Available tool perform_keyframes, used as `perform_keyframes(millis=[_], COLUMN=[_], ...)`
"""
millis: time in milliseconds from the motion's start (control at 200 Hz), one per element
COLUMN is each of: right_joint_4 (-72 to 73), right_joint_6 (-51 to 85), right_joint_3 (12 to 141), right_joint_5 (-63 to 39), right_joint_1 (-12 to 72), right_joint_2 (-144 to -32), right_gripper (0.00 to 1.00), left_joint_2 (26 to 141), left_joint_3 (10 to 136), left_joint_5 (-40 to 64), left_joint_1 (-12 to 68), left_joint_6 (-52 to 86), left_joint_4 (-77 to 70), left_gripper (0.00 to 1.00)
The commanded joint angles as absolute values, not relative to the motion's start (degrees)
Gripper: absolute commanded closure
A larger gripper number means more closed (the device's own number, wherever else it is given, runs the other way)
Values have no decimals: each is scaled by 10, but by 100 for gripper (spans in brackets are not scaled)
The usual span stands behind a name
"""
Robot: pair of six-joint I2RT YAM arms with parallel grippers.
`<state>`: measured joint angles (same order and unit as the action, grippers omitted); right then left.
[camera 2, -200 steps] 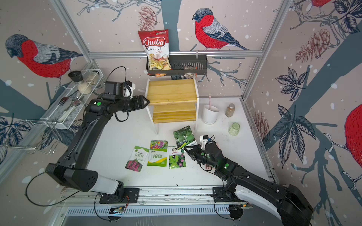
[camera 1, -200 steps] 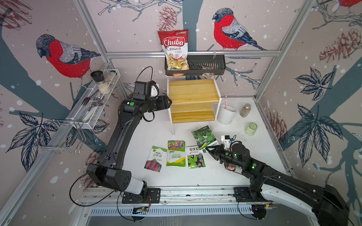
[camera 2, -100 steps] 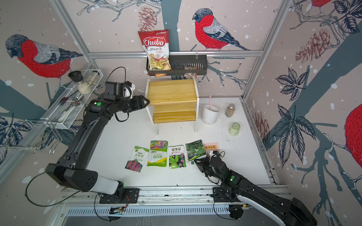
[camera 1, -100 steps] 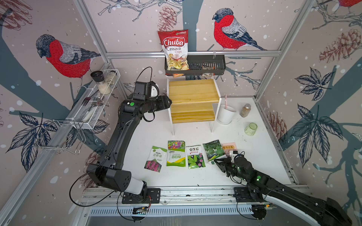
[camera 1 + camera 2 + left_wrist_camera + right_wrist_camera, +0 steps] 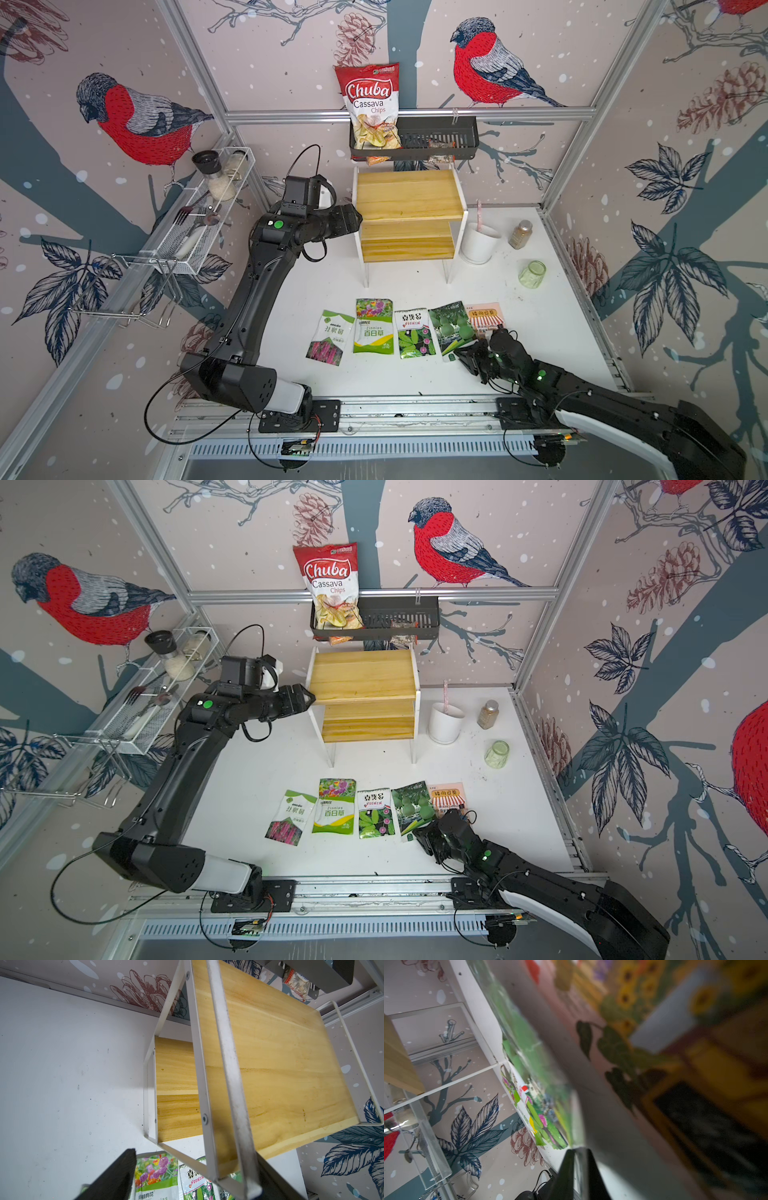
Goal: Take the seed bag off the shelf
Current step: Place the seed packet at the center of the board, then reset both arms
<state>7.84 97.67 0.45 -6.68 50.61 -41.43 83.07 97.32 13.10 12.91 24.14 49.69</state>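
The right end effector [image 5: 460, 355] is narrow about the dark green glossy seed bag [image 5: 451, 328]; full opening is advised before withdrawal.

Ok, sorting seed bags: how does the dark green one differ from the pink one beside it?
The dark green bag shows round green fruits; the pink bag a striped awning. The dark green bag lies tilted; the pink bag squarer to the row. The right arm hides the pink bag's near end; the dark green bag shows nearly whole. Both lie on the white table.
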Motion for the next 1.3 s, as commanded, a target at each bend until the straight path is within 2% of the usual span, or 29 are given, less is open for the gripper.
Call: perform_keyframes(millis=[0,10,25,55,260,385,485,855,990,1126,1191,1296], right_joint_4=[22,17,10,-6,-185,-311,-358,-341,-335,-289,-269,-207], right_joint_6=[980,980,980,980,954,913,874,673,580,495,443,359], right_joint_3=[14,15,18,24,105,173,205,317,383,431,461,500], right_joint_5=[-88,-90,-91,-94,-99,-91,-111,-153,-158,-179,-176,-115], right_joint_1=[501,501,500,497,482,441,391,211,116,27,-5,-20], right_joint_2=[-412,-412,-411,-408,-372,-359,-369,-535,-600,-691,-748,-803], right_gripper=[7,2,0,0,0,0,0,0,0,0,0,0], left_joint_2=[825,825,825,825,822,806,793,738,711,684,661,626], left_joint_3=[982,983,984,988,1015,1015,1006,955,913,803,727,581], left_joint_5=[96,94,91,84,43,10,-1,-60,-39,-23,-46,-100], left_joint_1=[127,127,127,127,127,127,127,119,58,7,-2,-6], left_joint_6=[235,236,236,236,237,235,233,246,250,239,237,222], left_joint_4=[528,529,531,534,560,569,571,570,540,444,371,227], left_gripper=[10,9,7,5,5,4,4,3,3,3,3,3])
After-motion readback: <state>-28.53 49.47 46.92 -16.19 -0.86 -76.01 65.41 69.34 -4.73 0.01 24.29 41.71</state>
